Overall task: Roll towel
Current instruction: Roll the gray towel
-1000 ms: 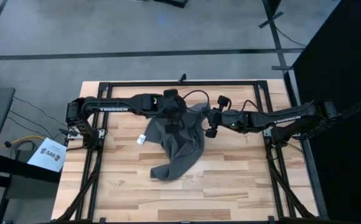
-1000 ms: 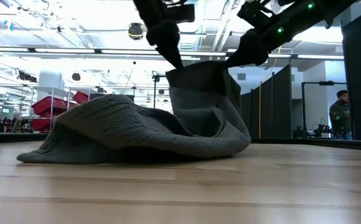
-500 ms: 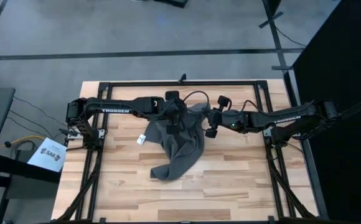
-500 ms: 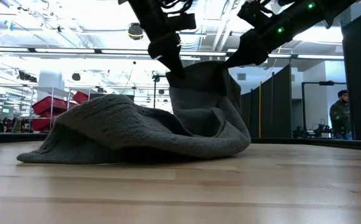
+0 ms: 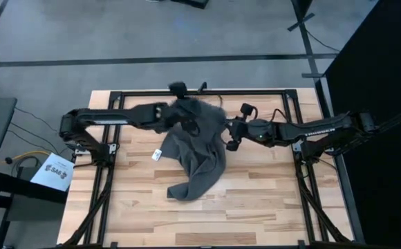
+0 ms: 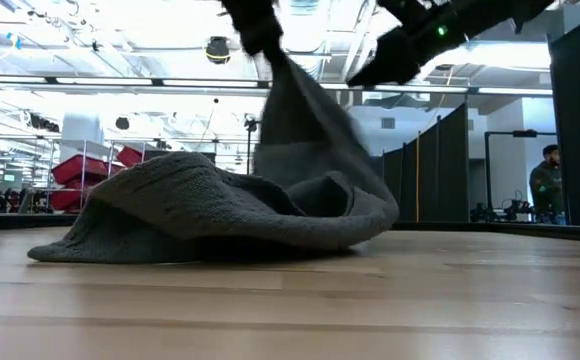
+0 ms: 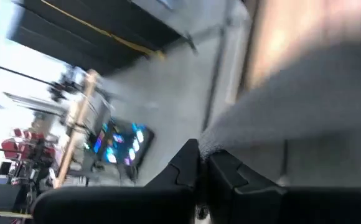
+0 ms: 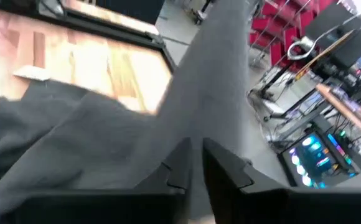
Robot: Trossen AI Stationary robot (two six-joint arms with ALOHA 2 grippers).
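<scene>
The dark grey towel (image 5: 200,155) lies bunched on the middle of the wooden table, its near end (image 5: 184,191) and most of its bulk (image 6: 200,205) resting on the boards. A white tag (image 5: 157,155) shows at its left edge. Its far part (image 6: 300,120) is raised off the table. My left gripper (image 5: 182,113) is shut on the raised far-left edge. My right gripper (image 5: 226,131) is clear of the towel's far-right edge, a little lower in the low view (image 6: 362,75). My left gripper pinches the towel's raised far edge (image 7: 209,140) between its two fingers. That edge is held up highest in the low view, and the cloth runs taut down from it to the heap on the table. My right gripper holds nothing and hovers beside the raised cloth, coming in from the table's right side. The cloth hangs from my left gripper alone; the part below sags onto the table.
A black metal frame (image 5: 200,92) runs around the tabletop. Bare boards (image 5: 256,200) lie in front of and beside the towel. A person (image 6: 548,185) stands far off in the room at the right.
My left gripper has gone up and toward the table's far-left with the towel's edge. The held far part has risen and hangs from my left gripper alone; the near bulk has stayed on the table. My right gripper has risen slightly.
</scene>
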